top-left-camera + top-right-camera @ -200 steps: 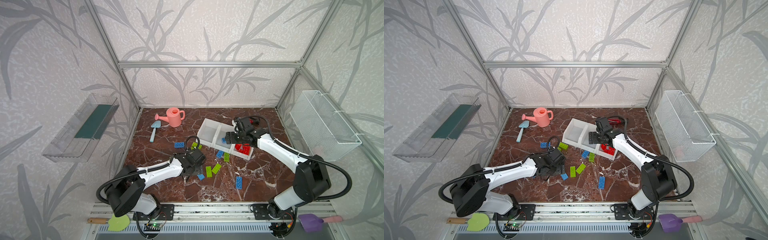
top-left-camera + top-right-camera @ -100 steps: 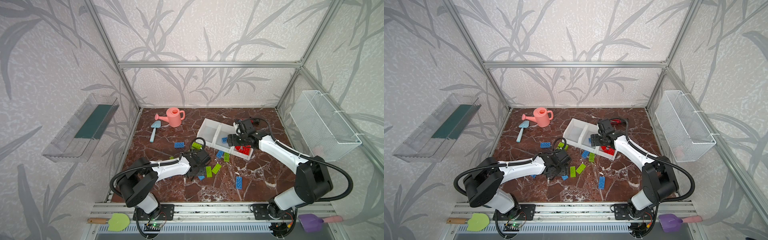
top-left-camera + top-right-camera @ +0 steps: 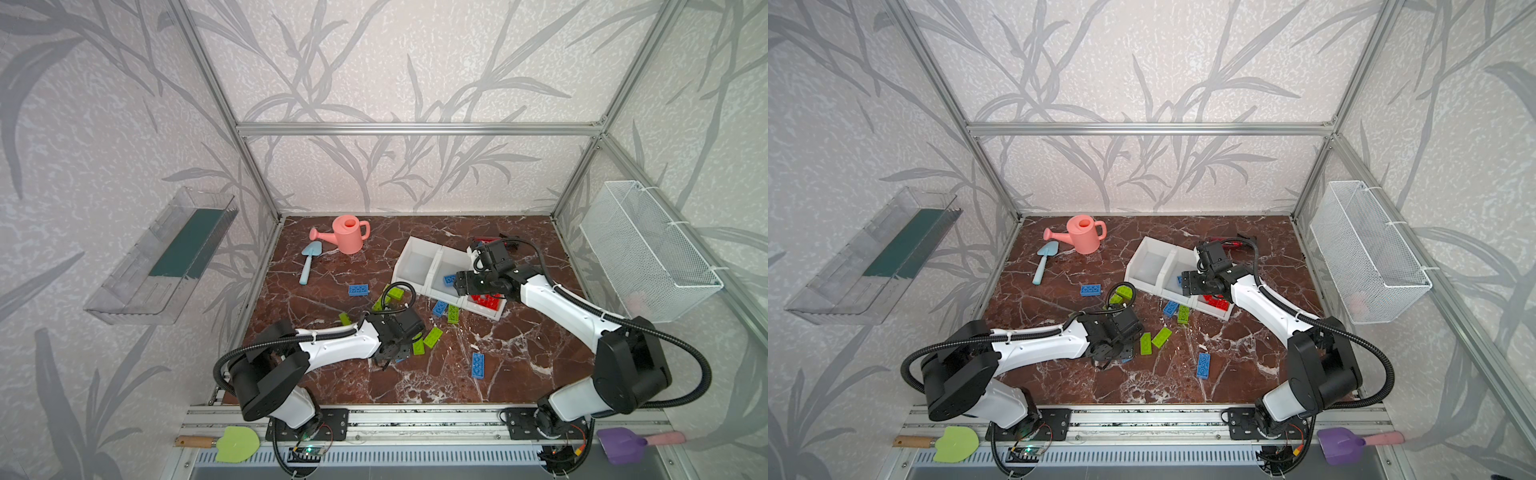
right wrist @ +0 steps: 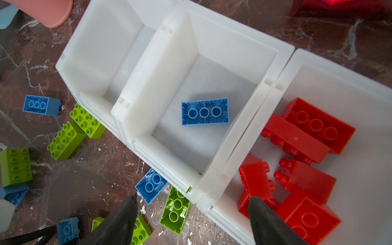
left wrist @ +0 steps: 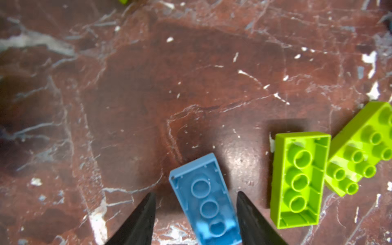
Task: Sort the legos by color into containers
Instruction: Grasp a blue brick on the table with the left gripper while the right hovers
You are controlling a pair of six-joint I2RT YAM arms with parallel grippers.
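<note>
The left pincer (image 5: 195,193) stands open, its jaws either side of an upturned light blue brick (image 5: 204,203). A sliver of table (image 5: 148,95) shows at each flank, so nothing is gripped. Just beside that brick, at about 2 o'clock from it in both top views, lie two lime bricks (image 5: 299,180), touching each other. The right pincer (image 4: 193,196) is also open and empty. It hangs over the near rim of the containers (image 4: 148,63), which sit at about 1 o'clock from the table's middle.

The bin at the 4 o'clock end of the row holds the red legos (image 4: 307,135), five or six of them. No red lego shows loose on the table, so that colour looks finished. The middle bin has a single blue lego (image 4: 204,112). The far bin (image 4: 101,53), at the 10 o'clock end, is bare.

At least four blue pieces are left by my count. Among them are a stray blue brick (image 3: 358,289) at 10 o'clock of the table's middle and an outlying blue brick (image 3: 478,365) at 5 o'clock. About six lime ones also remain, none binned. I judge the job roughly a third done, with blue barely begun and lime not started.
</note>
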